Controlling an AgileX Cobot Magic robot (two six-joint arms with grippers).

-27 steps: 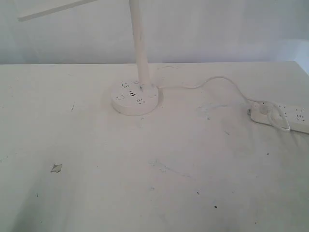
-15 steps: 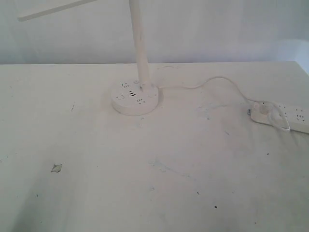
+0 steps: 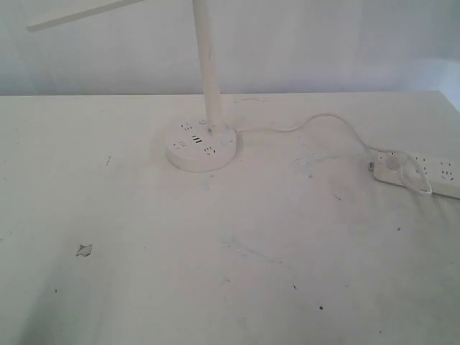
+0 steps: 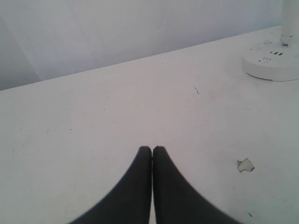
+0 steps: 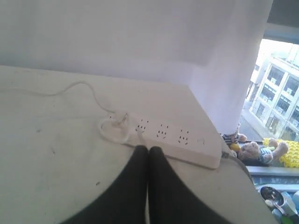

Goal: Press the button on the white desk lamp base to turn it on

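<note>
The white desk lamp base [image 3: 201, 146], a round flat puck with dark socket holes, rests on the white table [image 3: 215, 273] left of centre at the back. Its slim pole [image 3: 209, 68] rises out of frame, and the bar head [image 3: 79, 14] shows at the top left. In the left wrist view the base [image 4: 273, 63] lies far off from my left gripper [image 4: 152, 149], which is shut and empty. My right gripper [image 5: 148, 150] is also shut and empty, well short of the power strip. Neither gripper shows in the exterior view.
A long white power strip [image 3: 428, 172] [image 5: 180, 140] lies at the table's right edge, with the lamp's white cord [image 3: 316, 122] plugged into it. A small scrap [image 3: 84, 250] [image 4: 245, 164] lies on the table's left side. A wall stands behind the table.
</note>
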